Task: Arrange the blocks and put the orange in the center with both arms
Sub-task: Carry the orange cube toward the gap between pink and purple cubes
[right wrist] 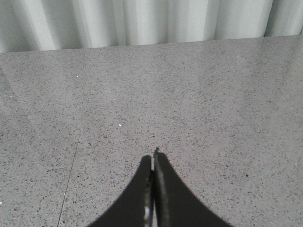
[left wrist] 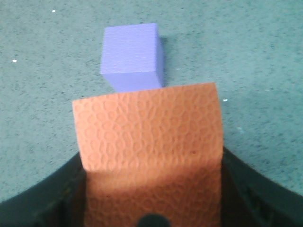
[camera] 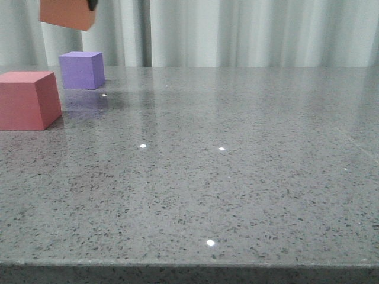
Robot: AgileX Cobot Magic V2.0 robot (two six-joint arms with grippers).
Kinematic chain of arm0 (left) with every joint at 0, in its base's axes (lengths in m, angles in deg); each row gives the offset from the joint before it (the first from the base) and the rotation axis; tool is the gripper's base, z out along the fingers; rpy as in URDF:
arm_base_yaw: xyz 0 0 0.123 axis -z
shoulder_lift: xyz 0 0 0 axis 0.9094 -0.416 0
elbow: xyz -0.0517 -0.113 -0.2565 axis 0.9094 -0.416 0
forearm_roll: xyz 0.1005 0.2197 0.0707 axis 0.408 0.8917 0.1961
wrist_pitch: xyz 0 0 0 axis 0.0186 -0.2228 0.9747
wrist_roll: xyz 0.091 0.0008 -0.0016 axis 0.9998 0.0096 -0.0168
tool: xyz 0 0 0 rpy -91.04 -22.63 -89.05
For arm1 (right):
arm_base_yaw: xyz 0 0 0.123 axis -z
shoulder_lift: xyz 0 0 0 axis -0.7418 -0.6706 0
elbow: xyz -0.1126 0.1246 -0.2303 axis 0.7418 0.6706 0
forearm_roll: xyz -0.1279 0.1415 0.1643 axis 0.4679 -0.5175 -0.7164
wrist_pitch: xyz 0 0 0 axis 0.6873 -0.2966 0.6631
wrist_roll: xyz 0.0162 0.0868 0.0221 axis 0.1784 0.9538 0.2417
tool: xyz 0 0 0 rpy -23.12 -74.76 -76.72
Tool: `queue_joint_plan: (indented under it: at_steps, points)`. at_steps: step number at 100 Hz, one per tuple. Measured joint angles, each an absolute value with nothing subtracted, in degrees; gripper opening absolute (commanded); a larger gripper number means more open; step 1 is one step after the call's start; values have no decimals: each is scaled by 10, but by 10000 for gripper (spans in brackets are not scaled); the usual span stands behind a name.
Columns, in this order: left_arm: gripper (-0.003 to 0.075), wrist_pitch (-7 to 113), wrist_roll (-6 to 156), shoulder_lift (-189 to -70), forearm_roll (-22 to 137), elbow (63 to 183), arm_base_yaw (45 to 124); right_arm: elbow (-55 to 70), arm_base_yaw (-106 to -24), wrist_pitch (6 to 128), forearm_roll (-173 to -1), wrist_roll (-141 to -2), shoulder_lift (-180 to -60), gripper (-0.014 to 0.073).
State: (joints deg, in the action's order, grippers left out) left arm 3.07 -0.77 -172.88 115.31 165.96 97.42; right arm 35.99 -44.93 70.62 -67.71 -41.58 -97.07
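My left gripper (left wrist: 151, 189) is shut on the orange cube (left wrist: 149, 142) and holds it in the air; the cube shows at the top left of the front view (camera: 66, 13), above and a little nearer than the purple cube. The purple cube (camera: 82, 70) stands on the table at the far left and shows in the left wrist view (left wrist: 132, 56) just beyond the orange one. The red-pink cube (camera: 26, 99) stands in front of the purple one, at the left edge. My right gripper (right wrist: 153, 158) is shut and empty over bare table.
The grey speckled table (camera: 225, 177) reaches to a pale curtain (camera: 254, 32) at the back. Its front edge (camera: 189, 266) runs along the bottom of the front view. A thin seam line (right wrist: 71, 175) crosses the table to one side of my right gripper.
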Motion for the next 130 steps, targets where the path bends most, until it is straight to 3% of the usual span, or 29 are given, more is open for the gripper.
queue_joint_plan:
  at_steps: [42,130]
  points:
    - [-11,97,145,-1726,985,1635,832,360,-449,706,-677,-416,-971,-69]
    - [-11,226,173,-1726,946,1528,827,360,-449,706,-677,-416,-971,-69]
